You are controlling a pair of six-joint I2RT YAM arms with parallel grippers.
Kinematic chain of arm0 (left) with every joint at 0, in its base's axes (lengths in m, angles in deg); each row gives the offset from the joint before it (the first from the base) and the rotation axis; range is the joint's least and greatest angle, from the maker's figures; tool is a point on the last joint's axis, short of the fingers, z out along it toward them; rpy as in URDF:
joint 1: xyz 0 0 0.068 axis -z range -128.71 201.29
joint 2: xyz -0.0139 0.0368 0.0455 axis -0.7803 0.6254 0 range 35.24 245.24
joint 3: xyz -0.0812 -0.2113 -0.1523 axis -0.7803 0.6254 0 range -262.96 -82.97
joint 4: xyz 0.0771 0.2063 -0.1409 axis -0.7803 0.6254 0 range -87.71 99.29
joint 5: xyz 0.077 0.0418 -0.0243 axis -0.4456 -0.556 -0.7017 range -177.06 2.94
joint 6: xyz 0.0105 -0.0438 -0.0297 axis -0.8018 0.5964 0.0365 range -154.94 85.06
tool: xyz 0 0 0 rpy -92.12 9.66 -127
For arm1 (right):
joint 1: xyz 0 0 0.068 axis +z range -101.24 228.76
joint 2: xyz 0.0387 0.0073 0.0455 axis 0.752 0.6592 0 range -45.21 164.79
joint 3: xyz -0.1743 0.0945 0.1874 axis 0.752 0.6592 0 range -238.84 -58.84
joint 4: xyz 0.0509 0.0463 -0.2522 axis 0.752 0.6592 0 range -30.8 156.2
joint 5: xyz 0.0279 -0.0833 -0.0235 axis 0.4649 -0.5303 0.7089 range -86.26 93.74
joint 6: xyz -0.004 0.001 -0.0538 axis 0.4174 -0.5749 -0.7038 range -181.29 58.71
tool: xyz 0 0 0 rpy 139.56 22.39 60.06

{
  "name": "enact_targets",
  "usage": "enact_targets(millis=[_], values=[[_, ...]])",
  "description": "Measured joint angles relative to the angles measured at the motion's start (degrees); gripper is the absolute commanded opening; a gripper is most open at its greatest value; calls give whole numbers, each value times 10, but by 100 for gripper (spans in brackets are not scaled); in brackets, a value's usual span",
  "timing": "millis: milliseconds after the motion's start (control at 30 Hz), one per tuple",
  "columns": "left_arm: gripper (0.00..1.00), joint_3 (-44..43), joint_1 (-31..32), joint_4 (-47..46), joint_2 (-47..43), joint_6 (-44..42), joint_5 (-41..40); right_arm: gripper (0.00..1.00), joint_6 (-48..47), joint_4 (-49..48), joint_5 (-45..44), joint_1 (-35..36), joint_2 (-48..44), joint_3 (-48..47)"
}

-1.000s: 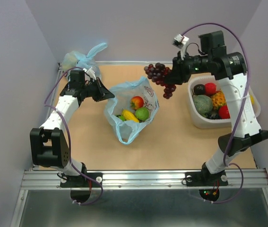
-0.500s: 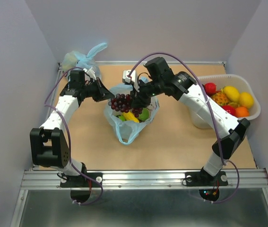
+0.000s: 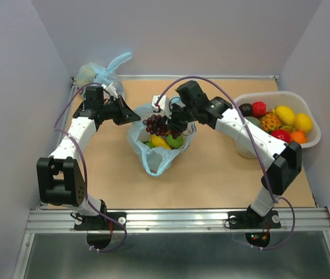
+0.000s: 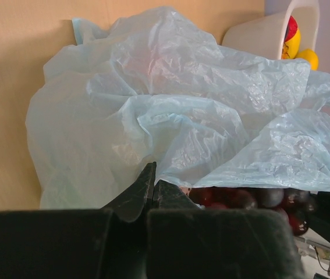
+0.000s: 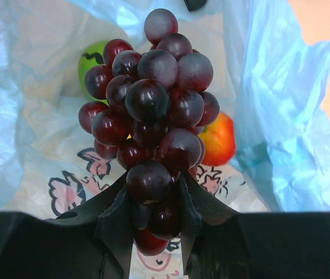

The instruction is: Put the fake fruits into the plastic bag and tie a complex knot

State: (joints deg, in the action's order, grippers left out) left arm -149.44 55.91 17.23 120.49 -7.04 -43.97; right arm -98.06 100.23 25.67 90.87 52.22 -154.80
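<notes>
The light-blue plastic bag (image 3: 156, 157) lies open at mid-table with a yellow banana (image 3: 160, 142) and a green fruit (image 3: 175, 140) inside. My left gripper (image 3: 134, 118) is shut on the bag's left rim (image 4: 170, 177) and holds it up. My right gripper (image 3: 171, 123) is shut on a bunch of dark grapes (image 3: 156, 124) and holds it over the bag's mouth. In the right wrist view the grapes (image 5: 150, 110) hang between my fingers, with a red-yellow apple (image 5: 218, 139) and a green fruit (image 5: 92, 58) below, inside the bag (image 5: 281, 128).
A white tub (image 3: 243, 148) at the right holds several more fruits, among them a red one (image 3: 259, 108) and a yellow one (image 3: 303, 122). A smaller knotted light-blue bag (image 3: 98, 72) sits at the back left corner by the wall.
My right arm has swung left from the tub with the grapes and brought them down over the bag's mouth. The left gripper has kept its hold on the rim.
</notes>
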Motion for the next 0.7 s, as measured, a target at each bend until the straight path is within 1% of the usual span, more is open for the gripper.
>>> enact_targets(millis=[33, 67, 100, 167, 267, 367, 400, 433, 467, 500, 533, 567, 600, 667, 700], values=[[0, 0, -2, 0, 0, 0, 0, 46, 2, 0, -8, 0, 0, 3], [0, 0, -2, 0, 0, 0, 0, 78, 9, 1, -19, 0, 0, 3], [0, 0, -3, 1, 0, 0, 0, 87, 7, 0, -22, 0, 0, 3], [0, 0, -3, 1, 0, 0, 0, 98, 27, -5, -28, 0, -2, 2], [0, -1, -3, 4, 1, -3, 2, 98, 58, -6, -29, 0, -3, -14], [0, -4, -3, 10, 3, -6, 2, 91, 90, -10, -29, 0, -8, -45], [0, -7, -3, 12, 4, -7, 2, 88, 104, -12, -29, 0, -13, -52], [0, -10, -3, 12, 6, -7, 2, 80, 136, -14, -32, 0, -27, -61], [0, -13, -3, 12, 8, -9, 3, 75, 149, -15, -35, 0, -35, -63], [0, -15, -3, 12, 9, -9, 3, 72, 184, -16, -42, -6, -57, -65], [0, -16, -3, 11, 9, -9, 3, 66, 205, -17, -47, -8, -67, -65], [0, -16, -3, 12, 9, -9, 3, 63, 230, -19, -51, -16, -89, -64], [0, -16, -3, 12, 9, -9, 3, 61, 257, -20, -52, -31, -111, -64], [0, -16, -3, 11, 9, -9, 3, 50, 294, -26, -54, -79, -145, -64], [0, -16, -3, 10, 9, -8, 3, 46, 314, -28, -48, -128, -162, -65]])
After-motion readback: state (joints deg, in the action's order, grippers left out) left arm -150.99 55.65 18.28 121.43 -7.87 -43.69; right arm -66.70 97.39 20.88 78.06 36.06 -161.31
